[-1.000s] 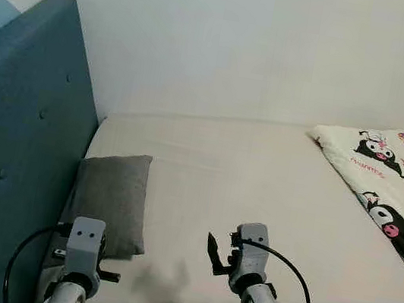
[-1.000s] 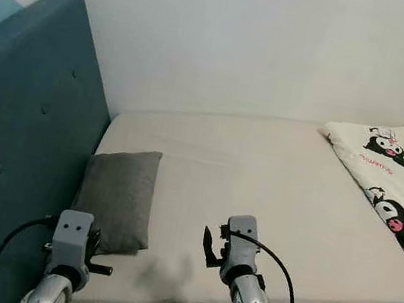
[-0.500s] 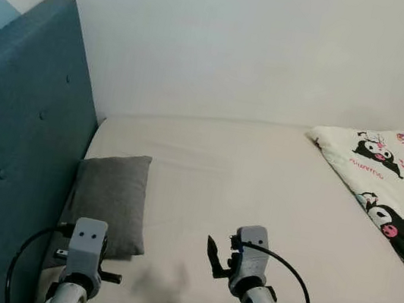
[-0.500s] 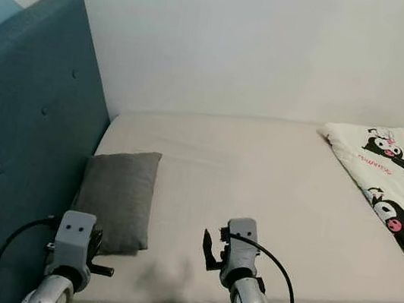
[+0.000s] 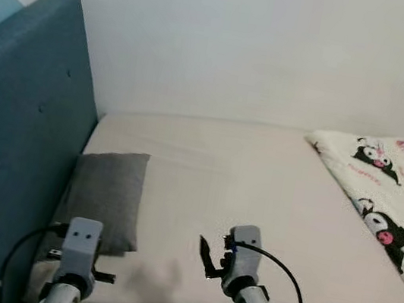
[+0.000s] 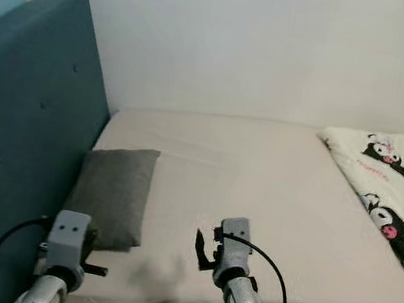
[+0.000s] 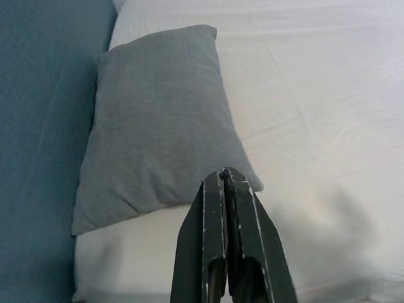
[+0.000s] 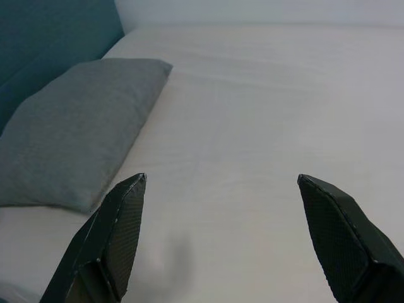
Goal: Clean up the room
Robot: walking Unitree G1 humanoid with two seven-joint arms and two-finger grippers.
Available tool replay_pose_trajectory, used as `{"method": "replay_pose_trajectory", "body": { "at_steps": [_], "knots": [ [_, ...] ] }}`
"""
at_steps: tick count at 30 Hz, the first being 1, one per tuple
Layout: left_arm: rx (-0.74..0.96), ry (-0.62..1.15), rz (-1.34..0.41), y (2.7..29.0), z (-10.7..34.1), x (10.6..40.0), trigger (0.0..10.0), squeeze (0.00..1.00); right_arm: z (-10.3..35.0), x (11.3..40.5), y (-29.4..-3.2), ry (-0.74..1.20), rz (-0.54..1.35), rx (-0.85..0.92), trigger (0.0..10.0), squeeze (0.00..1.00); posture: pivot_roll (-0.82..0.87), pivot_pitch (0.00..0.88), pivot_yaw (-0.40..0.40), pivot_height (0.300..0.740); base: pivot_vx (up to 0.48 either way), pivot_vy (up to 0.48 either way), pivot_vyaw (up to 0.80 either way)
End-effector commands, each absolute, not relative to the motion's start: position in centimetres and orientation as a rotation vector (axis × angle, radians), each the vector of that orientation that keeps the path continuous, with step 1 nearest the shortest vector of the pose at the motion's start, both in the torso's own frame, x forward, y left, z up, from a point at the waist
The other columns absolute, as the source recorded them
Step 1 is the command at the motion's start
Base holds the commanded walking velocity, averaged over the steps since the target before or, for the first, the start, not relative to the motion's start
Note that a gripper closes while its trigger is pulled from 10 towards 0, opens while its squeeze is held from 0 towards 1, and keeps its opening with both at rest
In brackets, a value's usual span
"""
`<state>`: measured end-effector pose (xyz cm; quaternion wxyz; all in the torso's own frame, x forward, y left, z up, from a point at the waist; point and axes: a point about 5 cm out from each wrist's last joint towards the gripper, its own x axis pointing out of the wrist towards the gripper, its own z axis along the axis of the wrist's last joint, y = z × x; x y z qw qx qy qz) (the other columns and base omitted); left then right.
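Nearest me, the left tool [image 7: 227, 183] hangs pinched closed and empty beside the right tool [image 8: 221, 240], spread wide. Beyond lies the grey fabric pillow [image 5: 103, 196] on the beige-sheeted bed [image 5: 258, 183], touching the teal upholstered headboard [image 5: 13, 129]; farther right, a cartoon-print white blanket [image 5: 387, 196].

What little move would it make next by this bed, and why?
Probably turn the whole body right, toward the cartoon-print blanket, with both arms held still. The right tool's fingers are open with nothing between them and the pillow lies off to its left by the blue headboard, while the left tool is shut.
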<state>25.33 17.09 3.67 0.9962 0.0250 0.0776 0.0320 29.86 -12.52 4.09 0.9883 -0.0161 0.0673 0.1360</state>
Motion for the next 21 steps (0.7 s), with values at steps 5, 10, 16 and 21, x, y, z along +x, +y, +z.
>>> {"method": "replay_pose_trajectory", "body": {
  "at_steps": [5, 10, 16, 21],
  "knots": [
    [0.053, 0.158, 0.049, 16.61, 3.56, 25.16, 10.0, 0.0, 3.52, 29.5, -13.11, 0.166, 0.257, -0.033, 10.0, 0.0, 0.02, 0.095, -0.012, 0.74, 0.0, -0.419, 0.0],
    [0.056, 0.162, 0.047, 16.65, 3.51, 25.09, 10.0, 0.0, 3.46, 29.44, -13.09, 0.17, 0.256, -0.03, 10.0, 0.0, 0.02, 0.099, -0.011, 0.74, 0.0, -0.42, 0.0],
    [0.059, 0.162, 0.048, 16.76, 3.52, 25.04, 10.0, 0.0, 3.43, 29.4, -13.08, 0.172, 0.255, -0.028, 10.0, 0.0, 0.03, 0.102, -0.009, 0.74, 0.0, -0.419, 0.0],
    [0.063, 0.161, 0.044, 16.82, 3.57, 25.05, 10.0, 0.0, 3.4, 29.37, -13.04, 0.173, 0.253, -0.025, 10.0, 0.0, 0.03, 0.107, -0.007, 0.74, 0.0, -0.419, 0.0]
  ]
}}
